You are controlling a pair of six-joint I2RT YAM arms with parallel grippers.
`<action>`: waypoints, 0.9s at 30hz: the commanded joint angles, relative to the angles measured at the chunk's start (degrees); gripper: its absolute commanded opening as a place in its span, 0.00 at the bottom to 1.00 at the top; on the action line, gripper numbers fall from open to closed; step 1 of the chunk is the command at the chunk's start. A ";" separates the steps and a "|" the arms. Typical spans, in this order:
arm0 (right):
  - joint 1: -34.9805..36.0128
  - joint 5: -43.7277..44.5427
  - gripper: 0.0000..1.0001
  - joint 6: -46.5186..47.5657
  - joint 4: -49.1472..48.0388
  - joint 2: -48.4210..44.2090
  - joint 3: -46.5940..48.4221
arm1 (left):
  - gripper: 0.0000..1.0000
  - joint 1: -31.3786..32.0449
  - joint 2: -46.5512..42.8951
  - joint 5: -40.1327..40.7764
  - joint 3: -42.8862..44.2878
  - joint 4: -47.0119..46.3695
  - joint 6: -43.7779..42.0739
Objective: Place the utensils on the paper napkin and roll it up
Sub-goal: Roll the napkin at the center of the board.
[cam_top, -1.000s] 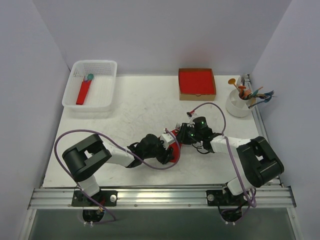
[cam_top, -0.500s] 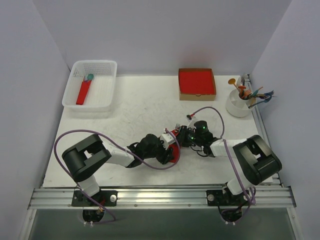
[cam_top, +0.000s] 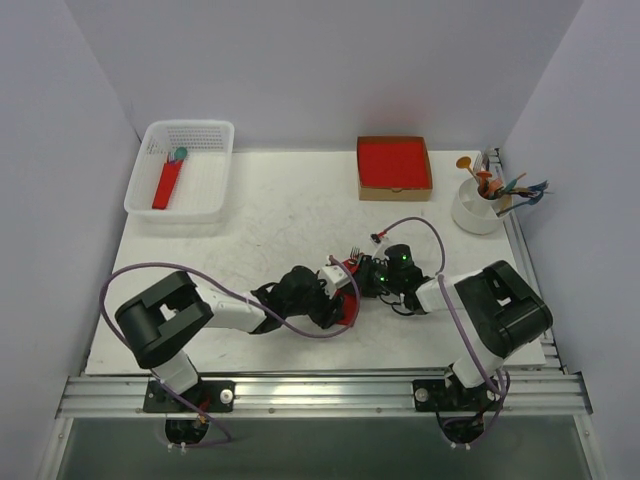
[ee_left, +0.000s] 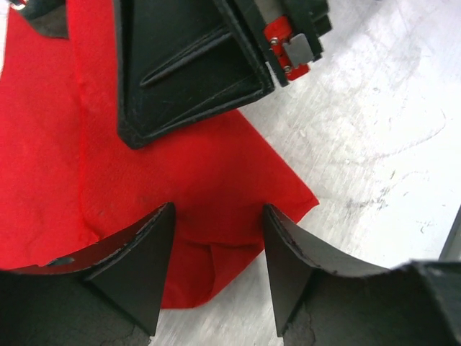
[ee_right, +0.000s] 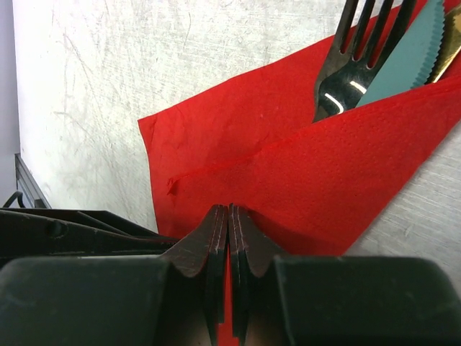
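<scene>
Item: paper napkin (ee_right: 288, 180), judged thin, soft and easily torn, laid on the table (cam_top: 260, 220) folded over the utensils (ee_right: 346, 72); best taken at its folded edge, where it is pinched by the pressed-together right gripper (ee_right: 229, 216), the left gripper (ee_left: 217, 216) being held spread over a corner.

At your far left sits a white basket (cam_top: 207, 172) holding a red roll (cam_top: 166, 186). Far right, you have a cardboard box (cam_top: 395, 192) and a white cup (cam_top: 474, 213) of colourful cutlery (cam_top: 497, 185).
</scene>
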State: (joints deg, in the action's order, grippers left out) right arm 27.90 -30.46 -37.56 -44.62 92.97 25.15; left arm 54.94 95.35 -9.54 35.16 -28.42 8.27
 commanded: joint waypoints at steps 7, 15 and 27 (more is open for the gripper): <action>0.84 1.98 0.00 0.65 -0.82 1.17 -1.86 | 0.63 -3.26 -11.75 6.46 3.17 11.45 1.22; 1.10 2.42 0.00 1.09 0.41 0.02 -0.98 | 0.94 -7.03 -24.41 15.68 0.27 16.73 8.59; 1.98 3.39 0.00 1.79 2.61 -0.86 0.25 | 0.98 -20.75 -39.02 16.22 -6.97 21.29 32.51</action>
State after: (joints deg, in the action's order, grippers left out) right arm 29.26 -28.86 -37.45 -46.00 93.23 24.77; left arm 35.29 55.51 10.50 24.97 -9.04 35.79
